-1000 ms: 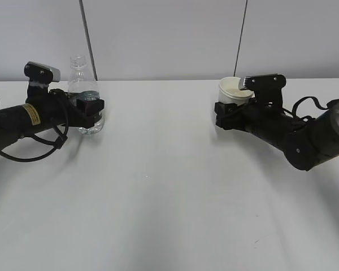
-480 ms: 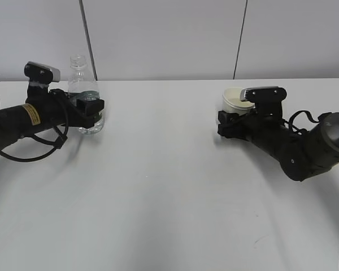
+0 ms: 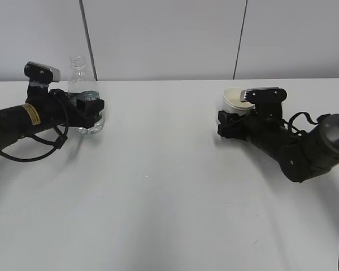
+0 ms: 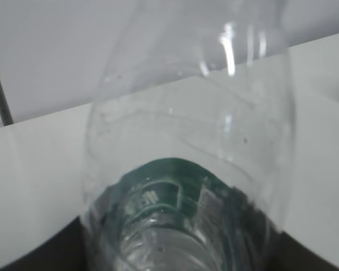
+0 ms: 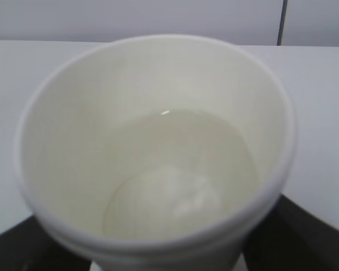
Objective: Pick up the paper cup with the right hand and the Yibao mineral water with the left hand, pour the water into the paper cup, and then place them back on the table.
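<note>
The Yibao mineral water (image 3: 82, 72), a clear uncapped bottle with a dark green label, stands upright on the table (image 3: 158, 186) at the far left. My left hand (image 3: 92, 110) is closed round its lower body. In the left wrist view the bottle (image 4: 186, 135) fills the frame, with dark fingers (image 4: 28, 257) at both bottom corners. The paper cup (image 3: 234, 97) sits low at the far right, between the jaws of my right hand (image 3: 226, 122). In the right wrist view the cup (image 5: 158, 113) holds clear water, and dark fingers (image 5: 308, 231) flank its base.
A grey partition wall (image 3: 158, 34) with two dark vertical seams runs behind the table's far edge. Black cables (image 3: 28, 152) trail beside the left arm and at the far right edge. White tabletop lies between the two arms.
My right hand has lowered and levelled with the cup, shifting slightly right, mostly in the first half second. The left arm and the bottle have not moved.
</note>
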